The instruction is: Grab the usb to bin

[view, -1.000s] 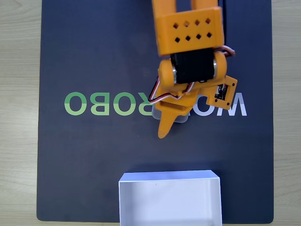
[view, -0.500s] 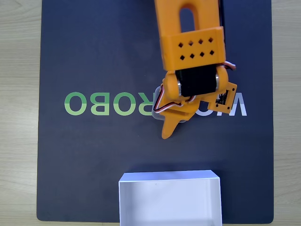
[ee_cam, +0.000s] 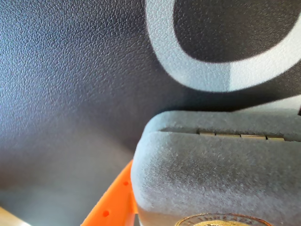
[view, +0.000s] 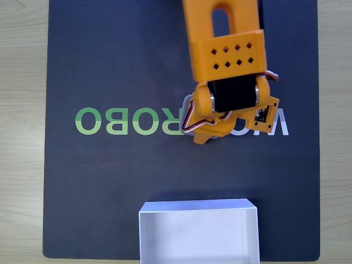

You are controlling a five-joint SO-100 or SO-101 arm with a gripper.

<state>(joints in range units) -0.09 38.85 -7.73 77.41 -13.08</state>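
Orange arm (view: 225,44) reaches down over dark mat (view: 110,66) w/ green-and-white lettering, fixed view. Gripper (view: 204,135) sits low at mat centre, on top of the usb (ee_cam: 216,183); wrist view shows grey case close up, hinge along its far edge, gold emblem at bottom, one orange finger (ee_cam: 113,200) against its left side. Whether jaws clamp it: can't tell. Bin (view: 198,234), white, rests at mat's near edge, well apart.

velvety matt usb (ee_cam: 221,179) case, grained leathery mat (ee_cam: 70,94), gold emblem (ee_cam: 221,221)
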